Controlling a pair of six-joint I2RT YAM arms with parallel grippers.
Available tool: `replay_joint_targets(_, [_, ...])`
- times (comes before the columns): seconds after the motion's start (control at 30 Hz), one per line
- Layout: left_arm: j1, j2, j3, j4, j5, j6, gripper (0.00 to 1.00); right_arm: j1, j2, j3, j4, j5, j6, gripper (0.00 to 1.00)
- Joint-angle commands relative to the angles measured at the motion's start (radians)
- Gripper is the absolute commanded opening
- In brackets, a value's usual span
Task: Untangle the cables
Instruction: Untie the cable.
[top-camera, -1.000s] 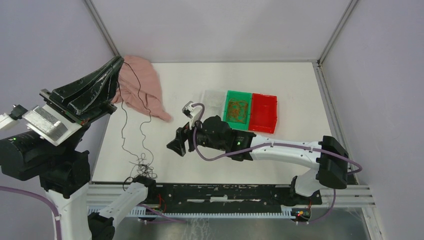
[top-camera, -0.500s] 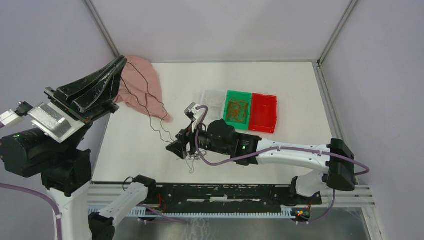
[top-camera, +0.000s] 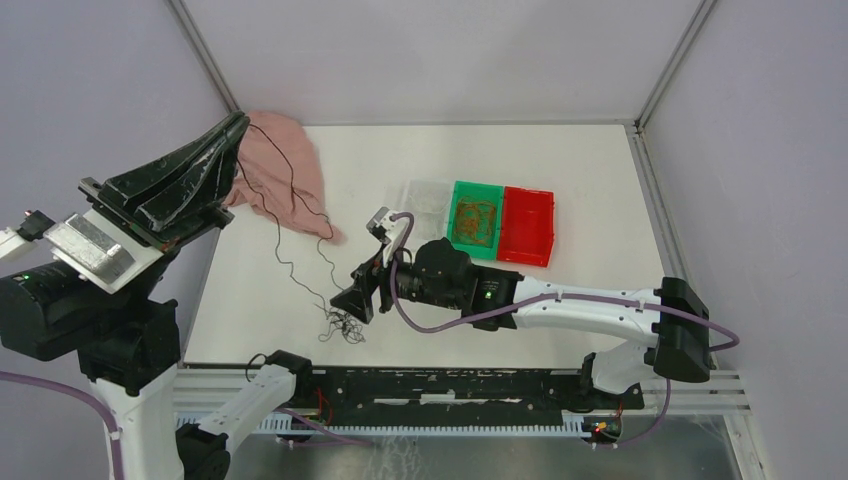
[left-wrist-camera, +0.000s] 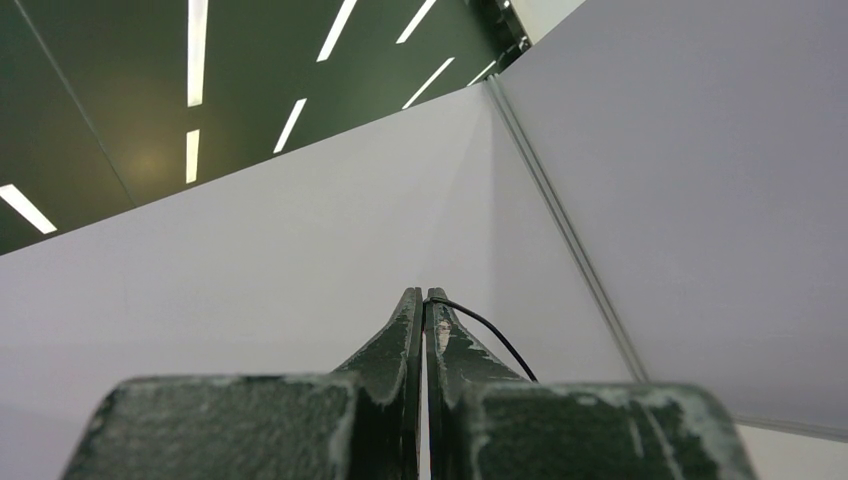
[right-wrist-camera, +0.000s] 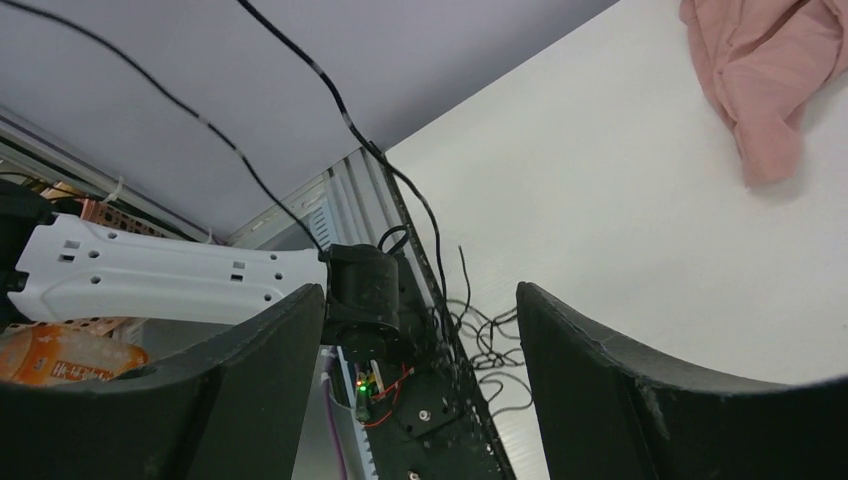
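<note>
Left wrist: the left gripper (left-wrist-camera: 424, 297) is clamped on one black strand (left-wrist-camera: 486, 326); the rest of it is out of frame.

Top view: two strands trail to the cables (top-camera: 340, 325), a knot at lower centre, so most of the untangling looks undone.

Right wrist: the right gripper (right-wrist-camera: 420, 292) gapes wide around nothing, and the knot beyond it is hard to trace.

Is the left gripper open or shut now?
Shut. The left gripper's jaws press together, pinching a thin black cable at the tips.

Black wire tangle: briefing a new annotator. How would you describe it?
On the white table, look near the front edge, beside the right gripper. The black wire wad is there, two strands leading to the left gripper; wires in the green bin are orange.
</note>
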Motion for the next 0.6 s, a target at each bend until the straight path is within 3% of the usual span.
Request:
replay_joint_targets(0.0, [0.009, 0.013, 0.034, 0.034, 0.011, -0.036, 0.03, 0.004, -0.039, 0.02, 0.05, -0.08, 0.004, 0.77])
replay_joint_targets(0.57, [0.025, 0.019, 0.053, 0.049, 0.028, -0.058, 0.03, 0.005, 0.032, 0.072, -0.028, 0.03, -0.015, 0.75])
